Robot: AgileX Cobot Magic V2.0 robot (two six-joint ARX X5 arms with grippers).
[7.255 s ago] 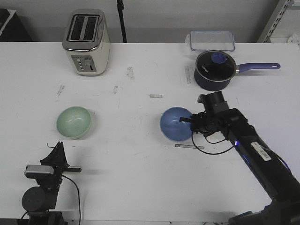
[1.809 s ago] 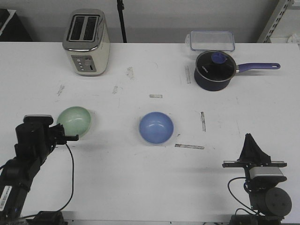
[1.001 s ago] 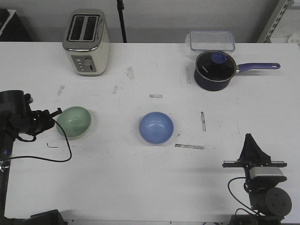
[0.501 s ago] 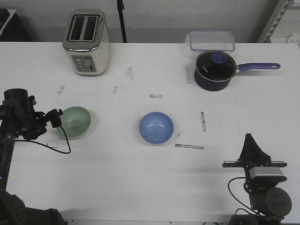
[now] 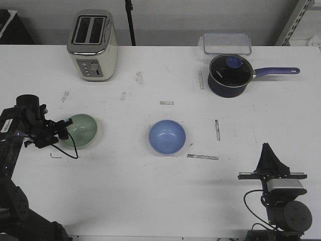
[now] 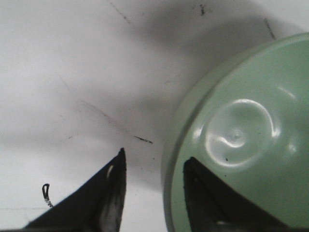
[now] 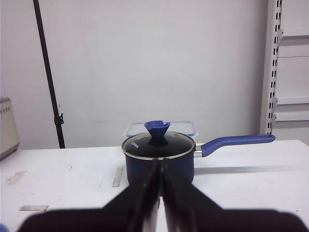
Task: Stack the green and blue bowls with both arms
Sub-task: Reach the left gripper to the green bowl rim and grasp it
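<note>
We see the left gripper point(image 5: 64, 126) spread narrowly across the rim of the green bowl point(image 5: 80, 131): in the left wrist view one finger point(image 6: 210, 200) lies inside the bowl and the other finger point(image 6: 104, 200) outside it, with the rim between them and gaps on both sides, so nothing is clamped. The green bowl point(image 6: 244, 140) sits upright on the white table point(image 5: 125, 191). Taking this bowl as our landmark, the blue bowl point(image 5: 167, 136) rests well apart toward the middle of the table, open side up. Beyond the green bowl, at the far edge, stands the toaster point(image 5: 92, 44). Much farther off across the table we find the saucepan point(image 5: 230, 74) with a clear container point(image 5: 226, 43) just behind it. The right gripper point(image 5: 269, 155) is parked at the near edge, past the blue bowl, its fingers pressed together with nothing between them.
</note>
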